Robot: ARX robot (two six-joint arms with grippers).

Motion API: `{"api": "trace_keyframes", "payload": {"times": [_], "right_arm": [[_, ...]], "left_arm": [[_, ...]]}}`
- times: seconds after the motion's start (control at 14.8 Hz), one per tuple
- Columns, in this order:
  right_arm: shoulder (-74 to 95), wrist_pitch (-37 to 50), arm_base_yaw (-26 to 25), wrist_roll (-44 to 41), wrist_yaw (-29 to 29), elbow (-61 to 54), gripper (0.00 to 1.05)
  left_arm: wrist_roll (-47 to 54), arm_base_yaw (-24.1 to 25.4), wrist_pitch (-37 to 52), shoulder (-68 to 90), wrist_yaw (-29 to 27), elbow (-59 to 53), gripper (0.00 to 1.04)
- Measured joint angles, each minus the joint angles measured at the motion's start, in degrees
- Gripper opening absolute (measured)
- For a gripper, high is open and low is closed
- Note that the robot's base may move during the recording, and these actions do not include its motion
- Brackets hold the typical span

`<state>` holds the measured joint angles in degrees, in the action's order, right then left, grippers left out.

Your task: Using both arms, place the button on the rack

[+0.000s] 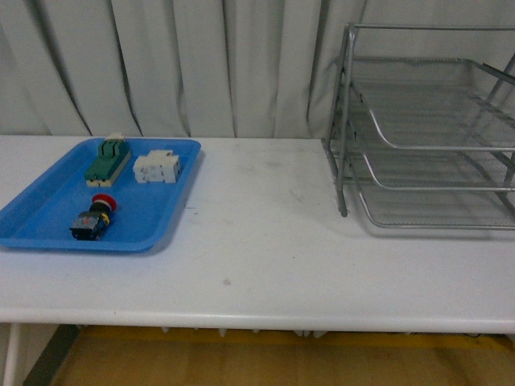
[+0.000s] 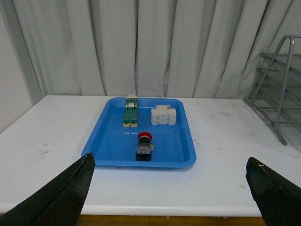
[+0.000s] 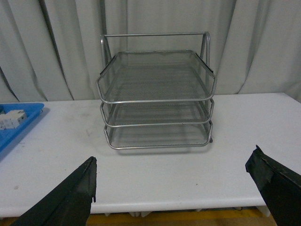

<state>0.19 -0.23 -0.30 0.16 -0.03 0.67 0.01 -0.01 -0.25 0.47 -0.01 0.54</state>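
Note:
The button (image 1: 94, 217), red cap, yellow collar, dark body, lies on its side in the blue tray (image 1: 48, 233) at the left; it also shows in the left wrist view (image 2: 144, 147). The silver three-tier wire rack (image 1: 426, 129) stands at the back right and faces the right wrist camera (image 3: 157, 94); its tiers show nothing in them. My left gripper (image 2: 171, 188) is open and empty, held back off the table's front edge, facing the tray. My right gripper (image 3: 174, 188) is open and empty, facing the rack. Neither arm shows in the front view.
A green block (image 1: 108, 161) and a white block (image 1: 157, 167) lie at the tray's far end. The white table (image 1: 257, 241) runs between tray and rack; its front edge is near. Grey curtains hang behind.

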Motion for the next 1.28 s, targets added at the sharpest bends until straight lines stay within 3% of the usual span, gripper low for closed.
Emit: {"api": "trace_keyframes", "payload": {"times": [0.07, 0.2, 0.34, 0.47, 0.68, 0.81, 1.28], "right_arm": [[0.0, 0.02, 0.0, 0.0, 0.0, 0.0, 0.98], [8.7, -9.57, -0.31, 4.68, 1.14, 4.35, 0.98], [24.98, -0.55, -5.46, 14.47, -4.17, 6.8, 0.98], [43.04, 15.58, -7.82, 26.47, -9.77, 7.3, 0.98], [74.4, 44.72, -8.68, 43.89, -9.38, 14.14, 0.98], [90.47, 53.86, -7.87, 50.75, -9.31, 21.59, 0.98], [116.98, 53.44, -3.28, 60.89, -8.13, 41.81, 0.98]], "left_arm": [[0.0, 0.0, 0.0, 0.0, 0.0, 0.0, 0.98], [0.0, 0.0, -0.02, 0.0, 0.0, 0.0, 0.98], [0.0, 0.0, 0.02, 0.0, 0.02, 0.0, 0.98], [0.0, 0.0, 0.07, 0.0, 0.0, 0.0, 0.98], [0.0, 0.0, 0.07, 0.0, 0.02, 0.0, 0.98], [0.0, 0.0, 0.04, 0.0, 0.02, 0.0, 0.98], [0.0, 0.0, 0.04, 0.0, 0.0, 0.0, 0.98]]}}
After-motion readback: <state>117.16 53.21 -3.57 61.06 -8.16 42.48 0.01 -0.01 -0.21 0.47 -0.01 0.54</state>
